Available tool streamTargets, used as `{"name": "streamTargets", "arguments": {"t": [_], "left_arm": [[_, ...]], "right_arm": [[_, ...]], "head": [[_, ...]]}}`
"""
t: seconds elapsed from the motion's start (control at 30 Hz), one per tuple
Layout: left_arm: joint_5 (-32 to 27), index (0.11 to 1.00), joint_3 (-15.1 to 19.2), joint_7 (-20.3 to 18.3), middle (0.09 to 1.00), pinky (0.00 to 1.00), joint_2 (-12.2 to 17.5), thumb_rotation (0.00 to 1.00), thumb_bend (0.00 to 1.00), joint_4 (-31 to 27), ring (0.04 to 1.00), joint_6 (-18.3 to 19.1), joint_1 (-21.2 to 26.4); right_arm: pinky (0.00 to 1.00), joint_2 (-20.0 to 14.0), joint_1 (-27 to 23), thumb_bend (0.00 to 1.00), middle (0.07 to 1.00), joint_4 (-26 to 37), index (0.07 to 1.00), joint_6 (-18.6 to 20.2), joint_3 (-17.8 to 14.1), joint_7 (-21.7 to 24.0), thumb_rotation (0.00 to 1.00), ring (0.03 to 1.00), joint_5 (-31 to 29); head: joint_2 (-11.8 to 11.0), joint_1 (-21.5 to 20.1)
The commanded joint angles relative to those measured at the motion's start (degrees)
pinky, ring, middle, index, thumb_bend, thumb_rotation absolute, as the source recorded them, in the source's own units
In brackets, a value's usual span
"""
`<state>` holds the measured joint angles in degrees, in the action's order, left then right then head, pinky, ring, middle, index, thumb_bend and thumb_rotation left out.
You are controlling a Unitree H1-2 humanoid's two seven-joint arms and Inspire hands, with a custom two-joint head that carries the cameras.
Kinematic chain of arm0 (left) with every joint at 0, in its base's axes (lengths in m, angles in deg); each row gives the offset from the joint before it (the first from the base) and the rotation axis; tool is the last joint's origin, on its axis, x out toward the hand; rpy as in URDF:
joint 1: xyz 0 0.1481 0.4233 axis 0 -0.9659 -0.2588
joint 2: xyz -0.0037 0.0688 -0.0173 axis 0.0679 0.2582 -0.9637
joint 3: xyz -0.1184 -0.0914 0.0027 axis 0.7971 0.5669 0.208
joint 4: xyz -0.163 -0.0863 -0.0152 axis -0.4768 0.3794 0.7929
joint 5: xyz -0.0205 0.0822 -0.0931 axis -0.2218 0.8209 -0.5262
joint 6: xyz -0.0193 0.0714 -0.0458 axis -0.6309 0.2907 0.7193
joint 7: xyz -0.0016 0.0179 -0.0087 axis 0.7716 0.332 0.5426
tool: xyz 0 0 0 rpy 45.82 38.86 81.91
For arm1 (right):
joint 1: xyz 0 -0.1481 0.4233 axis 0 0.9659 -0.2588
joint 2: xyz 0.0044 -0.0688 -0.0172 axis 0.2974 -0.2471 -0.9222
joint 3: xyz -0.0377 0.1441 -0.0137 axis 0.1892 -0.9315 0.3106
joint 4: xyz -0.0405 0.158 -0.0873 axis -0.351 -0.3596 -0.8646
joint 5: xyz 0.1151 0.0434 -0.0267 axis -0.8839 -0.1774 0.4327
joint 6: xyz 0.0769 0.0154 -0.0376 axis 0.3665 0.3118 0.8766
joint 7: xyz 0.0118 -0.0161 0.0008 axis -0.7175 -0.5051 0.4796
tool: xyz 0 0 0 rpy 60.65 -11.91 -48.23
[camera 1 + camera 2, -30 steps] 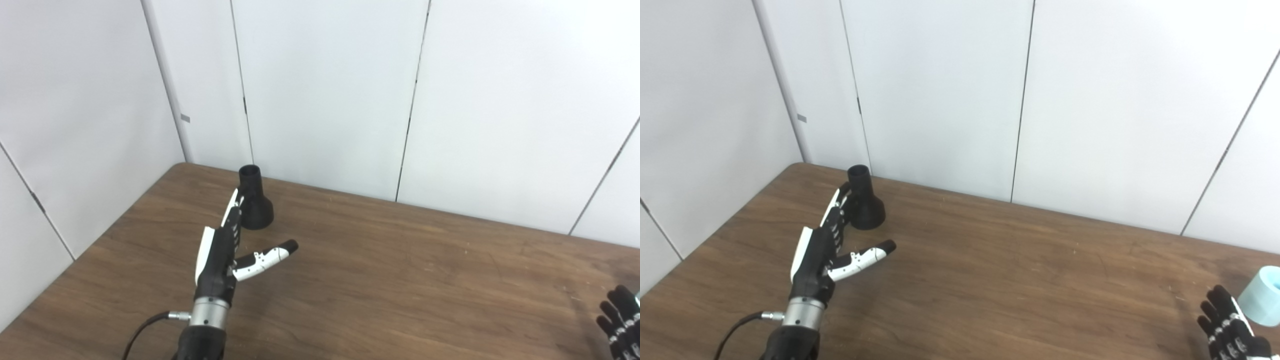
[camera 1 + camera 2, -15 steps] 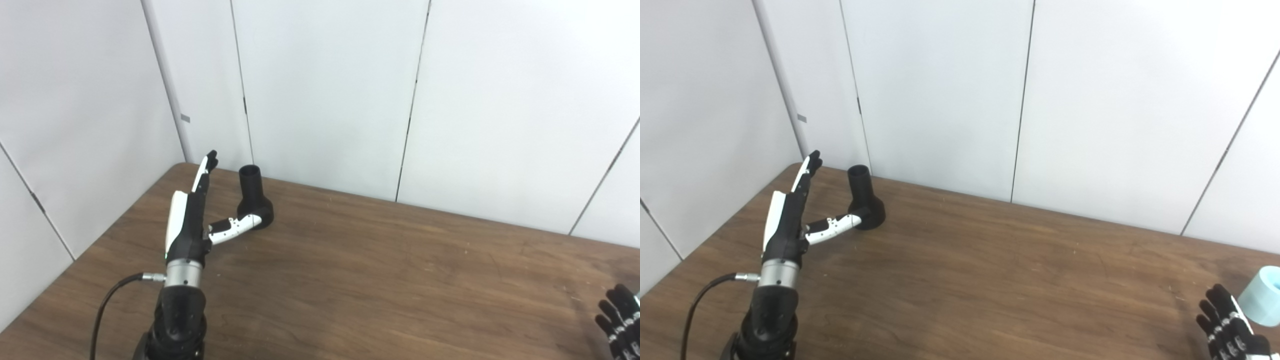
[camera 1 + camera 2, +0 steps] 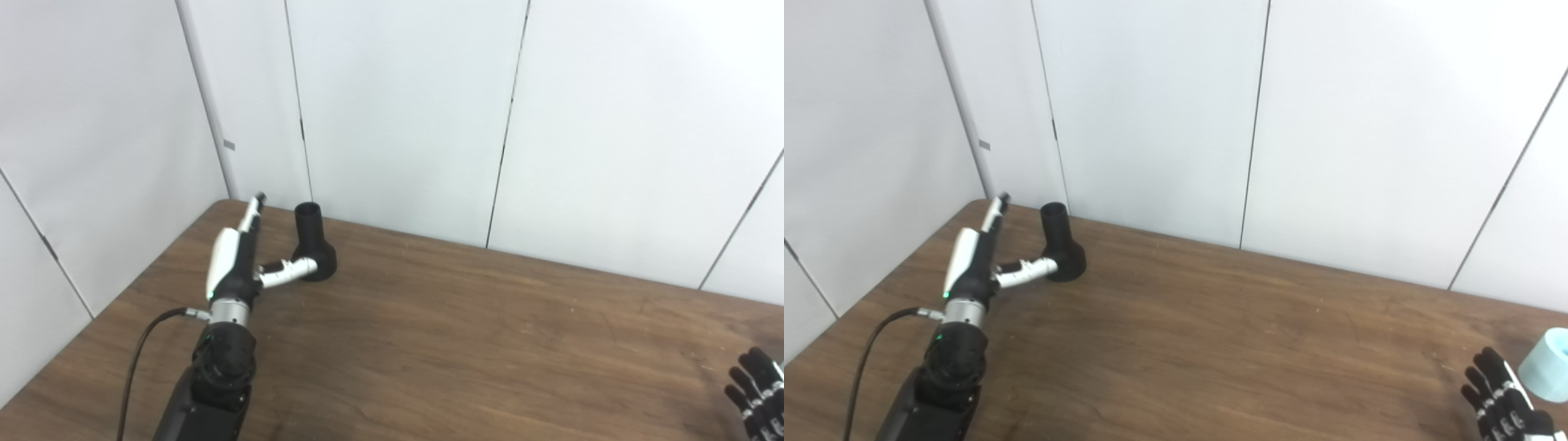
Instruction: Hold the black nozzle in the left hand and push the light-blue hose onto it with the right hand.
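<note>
Now the left hand (image 3: 236,269) is spread wide and holds nothing; its fingers (image 3: 251,211) point past the left side of the black nozzle (image 3: 311,245), and its thumb reaches toward the nozzle's flared base. Upright on the counter (image 3: 459,343), the nozzle stands between them. Far off, the right hand (image 3: 1503,407) is splayed and empty, just beside the light-blue hose (image 3: 1546,364).
</note>
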<state>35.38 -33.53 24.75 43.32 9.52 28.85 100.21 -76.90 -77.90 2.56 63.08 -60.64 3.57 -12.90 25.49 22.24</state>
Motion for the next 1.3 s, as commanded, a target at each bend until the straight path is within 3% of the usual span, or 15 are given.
{"name": "streamTargets", "arguments": {"t": [0.0,0.17,0.33,0.83,1.27], "left_arm": [[2.5,0.979,-0.58,0.18,0.995,1.0,3.07,0.36,0.92,-0.52,1.0,0.84,2.74],[3.21,0.971,-3.03,-1.71,1.0,1.0,5.3,0.42,0.97,6.37,1.0,4.97,6.15],[2.76,0.958,-4.19,-2.27,1.0,1.0,6.03,0.44,0.98,9.63,1.0,6.3,7.79],[1.36,0.934,-6.63,-3.18,1.0,1.0,8.19,0.45,0.99,20.81,1.0,4.29,14.43],[0.34,0.916,-9.27,-4.18,0.994,1.0,8.17,0.44,1.0,25.52,1.0,1.56,17.09]], "right_arm": [[0.95,0.67,0.99,0.61,0.966,-2.44,0.957,-2.12,0.5,0.65,1.0,0.968,-0.42],[0.95,0.53,0.82,0.61,0.967,-2.45,0.959,-2.07,0.56,0.97,1.0,0.968,-0.29],[0.95,0.48,0.83,0.61,0.966,-1.72,0.959,-1.65,0.64,0.89,1.0,0.966,-0.02],[0.95,0.48,0.73,0.66,0.965,-0.91,0.965,-1.98,0.78,0.15,0.99,0.954,2.21],[0.94,1.18,1.32,0.66,0.968,1.13,0.973,-1.39,1.37,-1.6,0.99,0.95,4.45]], "head": [[0.07,0.02],[0.29,0.1],[0.44,-0.11],[0.77,-0.65],[1.25,-1.76]]}}
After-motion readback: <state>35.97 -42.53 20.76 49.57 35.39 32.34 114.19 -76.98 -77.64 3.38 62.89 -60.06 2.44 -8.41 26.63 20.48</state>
